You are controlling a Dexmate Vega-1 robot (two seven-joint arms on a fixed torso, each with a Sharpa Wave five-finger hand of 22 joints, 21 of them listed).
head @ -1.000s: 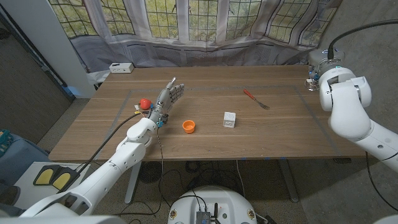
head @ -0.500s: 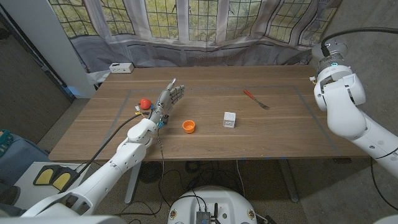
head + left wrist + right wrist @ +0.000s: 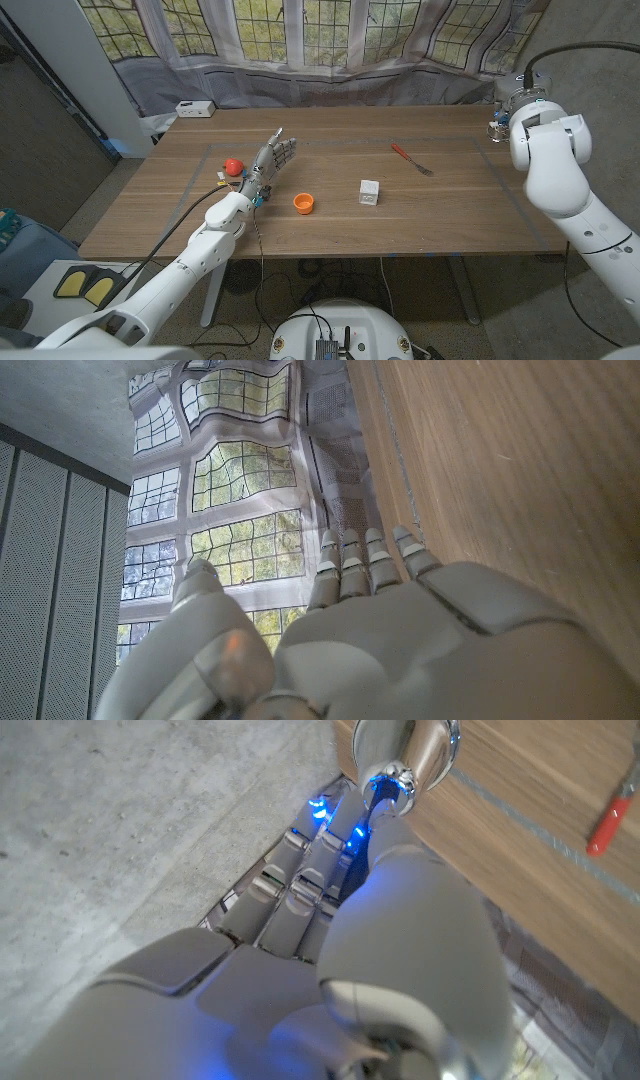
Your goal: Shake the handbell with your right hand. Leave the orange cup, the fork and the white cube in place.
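Right wrist view: the right hand grips the handbell, its shiny bowl just past the fingers, over the surface edge. Left hand holds nothing, fingers straight and apart.

The right arm swung a bit: half a sec ago it leaned out away from the table, now it's back in by the far right corner. The shiny bell in the right hand moved with it.
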